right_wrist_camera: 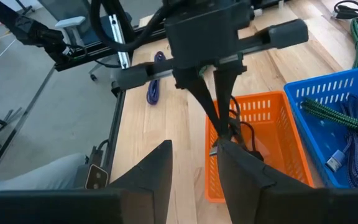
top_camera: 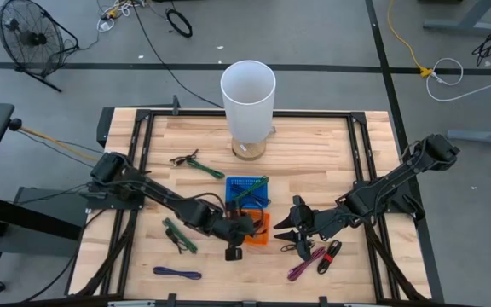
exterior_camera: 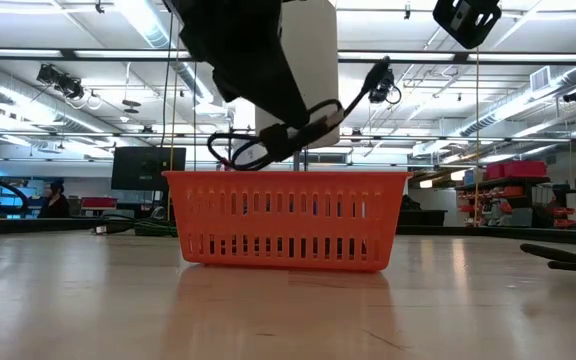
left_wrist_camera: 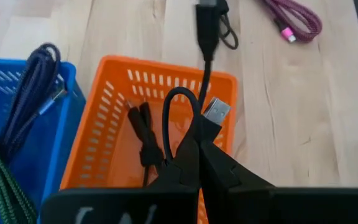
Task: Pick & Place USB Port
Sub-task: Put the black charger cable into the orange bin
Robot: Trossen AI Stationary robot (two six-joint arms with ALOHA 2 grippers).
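Taking the orange basket [top_camera: 257,230] as the landmark: the blue basket [top_camera: 247,192] touches its far side, and the white cylinder [top_camera: 247,102] stands farther back still. Over the orange basket hangs the left gripper [left_wrist_camera: 194,152], clamped on a black USB cable [left_wrist_camera: 205,37]. The right gripper [top_camera: 290,228] lies just right of the basket, the purple cable [top_camera: 303,264] beyond it.

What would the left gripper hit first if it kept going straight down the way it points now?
Probably the orange basket: the left gripper, shut on a black USB cable, points into it, where another black cable lies. Depth is unclear.
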